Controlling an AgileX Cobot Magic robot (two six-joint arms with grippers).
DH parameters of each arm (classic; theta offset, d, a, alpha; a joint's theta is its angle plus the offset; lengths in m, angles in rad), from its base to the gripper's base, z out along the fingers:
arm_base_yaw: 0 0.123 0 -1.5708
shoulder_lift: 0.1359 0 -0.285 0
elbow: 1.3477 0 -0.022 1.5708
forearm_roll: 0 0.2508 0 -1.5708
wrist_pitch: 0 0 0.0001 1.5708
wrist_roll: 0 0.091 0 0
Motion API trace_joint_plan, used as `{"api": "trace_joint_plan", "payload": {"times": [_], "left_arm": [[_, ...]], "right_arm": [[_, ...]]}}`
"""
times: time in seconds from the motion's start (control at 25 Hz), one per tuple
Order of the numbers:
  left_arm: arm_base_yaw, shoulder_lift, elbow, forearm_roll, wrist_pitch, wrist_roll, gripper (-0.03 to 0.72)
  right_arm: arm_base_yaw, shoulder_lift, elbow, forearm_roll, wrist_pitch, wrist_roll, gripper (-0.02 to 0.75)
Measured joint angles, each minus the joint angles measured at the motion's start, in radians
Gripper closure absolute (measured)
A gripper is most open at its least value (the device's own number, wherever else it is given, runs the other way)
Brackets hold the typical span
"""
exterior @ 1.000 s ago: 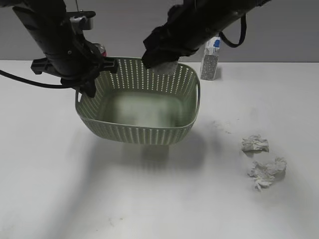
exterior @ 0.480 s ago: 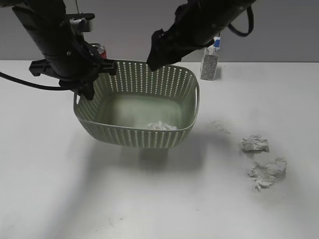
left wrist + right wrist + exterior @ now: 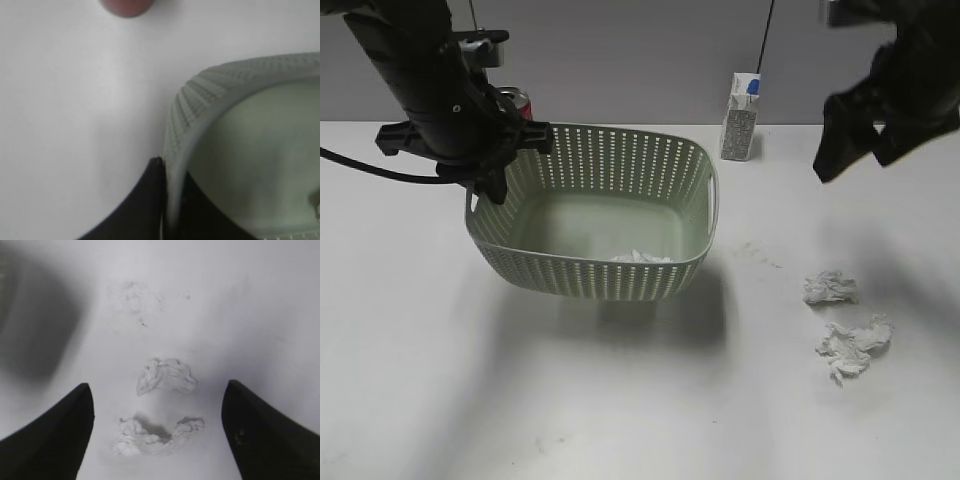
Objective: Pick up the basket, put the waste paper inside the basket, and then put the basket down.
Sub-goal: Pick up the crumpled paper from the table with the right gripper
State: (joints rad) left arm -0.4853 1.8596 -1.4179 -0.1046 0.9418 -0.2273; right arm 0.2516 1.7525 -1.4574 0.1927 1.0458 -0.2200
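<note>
The pale green basket (image 3: 595,215) hangs tilted above the table. My left gripper (image 3: 492,172) is shut on its left rim; in the left wrist view the rim (image 3: 176,150) runs between the jaws of the gripper (image 3: 170,172). One white paper wad (image 3: 640,257) lies inside the basket. Two more wads lie on the table at the right, one (image 3: 829,288) behind the other (image 3: 853,345). My right gripper (image 3: 845,155) is open and empty, high above them. In the right wrist view the gripper (image 3: 157,390) frames both wads, the farther (image 3: 166,375) and the nearer (image 3: 157,436).
A white-and-blue carton (image 3: 741,117) stands at the back of the table. A red can (image 3: 516,102) stands behind the basket's left end, mostly hidden by my left arm; it shows blurred in the left wrist view (image 3: 127,6).
My right gripper let the paper wad fall into the basket, then swung from above the basket to the right, over the two wads. The basket stays held up.
</note>
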Motion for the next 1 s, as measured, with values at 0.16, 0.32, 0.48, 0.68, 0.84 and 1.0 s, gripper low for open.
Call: {"api": "trace_joint_plan", "payload": {"times": [0.16, 0.32, 0.48, 0.68, 0.84, 1.0], "left_arm": [[0.0, 0.0, 0.0, 0.0, 0.0, 0.0, 0.688], [0.001, 0.0, 0.0, 0.001, -0.004, -0.002, 0.688], [0.001, 0.0, 0.0, 0.001, -0.011, -0.002, 0.688], [0.001, 0.0, 0.0, 0.001, -0.022, -0.002, 0.688], [0.001, 0.0, 0.0, 0.001, -0.025, -0.002, 0.687], [0.001, 0.0, 0.0, 0.001, -0.032, -0.002, 0.687]], "right_arm": [[-0.029, 0.006, 0.251, -0.023, -0.221, 0.053, 0.144], [-0.029, 0.057, 0.387, -0.04, -0.397, 0.076, 0.145], [-0.029, 0.119, 0.408, -0.053, -0.495, 0.091, 0.145], [-0.029, 0.186, 0.408, -0.053, -0.527, 0.093, 0.145], [-0.029, 0.211, 0.408, -0.056, -0.529, 0.093, 0.145], [-0.029, 0.211, 0.408, -0.057, -0.53, 0.094, 0.152]]}}
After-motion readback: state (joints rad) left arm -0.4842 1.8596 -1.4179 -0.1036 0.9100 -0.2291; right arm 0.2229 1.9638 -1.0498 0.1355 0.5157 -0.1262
